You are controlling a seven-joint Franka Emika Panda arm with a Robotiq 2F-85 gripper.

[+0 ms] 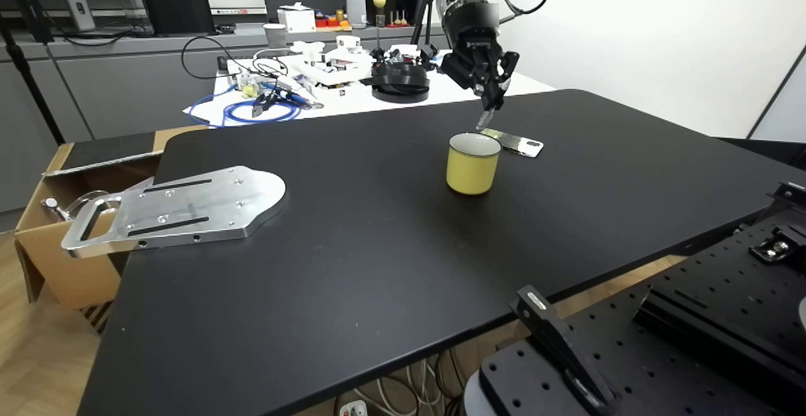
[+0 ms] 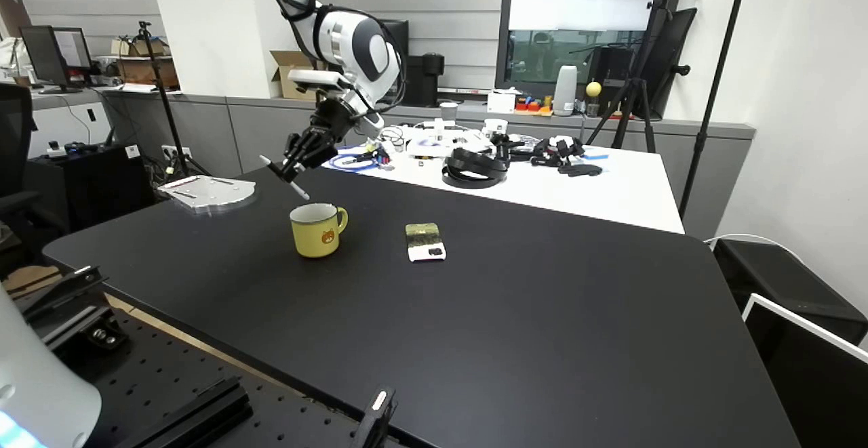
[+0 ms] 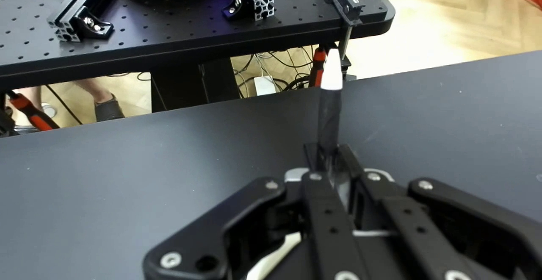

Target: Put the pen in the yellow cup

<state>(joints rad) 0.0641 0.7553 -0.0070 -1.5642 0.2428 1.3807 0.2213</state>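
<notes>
Roomy black table (image 2: 542, 326), edges well away from yellow cup (image 2: 314, 240); fingers (image 3: 352, 164) clamped on pen (image 3: 330, 110).

arm (image 2: 354, 51) angled downward | claw (image 3: 328, 153) tilted | fingers (image 3: 350, 161) nearly together, apparently clamped (blurred)

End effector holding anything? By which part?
Yes, the pen, pinched in the end effector at roughly mid-length, both ends sticking out.

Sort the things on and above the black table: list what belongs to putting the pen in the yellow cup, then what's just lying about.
Part of the job:
pale-yellow cylindrical cup, upright
slender white-and-dark pen, not yet in the cup
black gripper, closed on the pen

Just lying about:
flat silver metal plate
flat white-and-green rectangular object
</notes>
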